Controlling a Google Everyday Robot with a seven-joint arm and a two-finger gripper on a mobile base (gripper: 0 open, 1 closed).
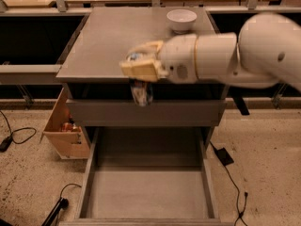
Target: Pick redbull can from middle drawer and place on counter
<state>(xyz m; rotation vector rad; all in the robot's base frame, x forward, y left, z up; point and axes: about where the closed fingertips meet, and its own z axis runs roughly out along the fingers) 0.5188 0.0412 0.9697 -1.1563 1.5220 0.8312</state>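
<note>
My gripper [141, 65] is shut on the redbull can [140, 91] and holds it in the air at the counter's front edge. The can hangs upright below the tan fingers [139, 70], blurred, its silver top just showing between them. The counter [103, 41] is the flat grey cabinet top behind the gripper. The middle drawer [146, 192] stands pulled out below, its bare grey floor showing with nothing on it. My white arm [235, 55] reaches in from the right.
A white bowl [181, 20] sits at the counter's back right. A closed grey drawer front [188, 113] lies under the counter. A cardboard box [66, 131] stands on the floor at the left. Cables lie on the floor at both sides.
</note>
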